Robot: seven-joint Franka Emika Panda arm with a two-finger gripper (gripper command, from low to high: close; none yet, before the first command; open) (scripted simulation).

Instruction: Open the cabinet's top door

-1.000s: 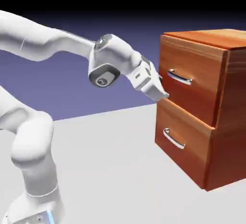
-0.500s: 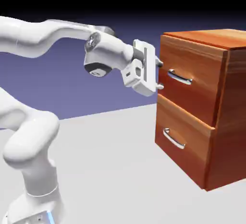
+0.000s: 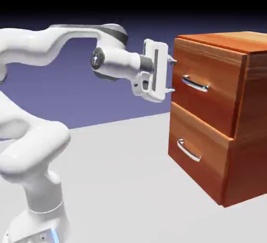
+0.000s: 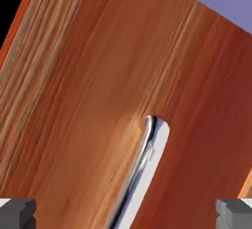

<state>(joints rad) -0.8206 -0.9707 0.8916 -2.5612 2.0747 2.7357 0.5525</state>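
as it points level, tool [image 3: 170,75] open, facing top door [image 3: 206,93]

So there's a boxy reddish-brown wood-grain cabinet [image 3: 229,117] sitting upright on the pale table at the right of the exterior view, with two drawer fronts stacked one over the other. The top door [image 3: 206,88] is the upper front, same reddish-brown grain, with a curved silver bar handle [image 3: 195,84] across it. It looks shut, flush with the cabinet's face. In the hand view the grain and the handle run tilted.
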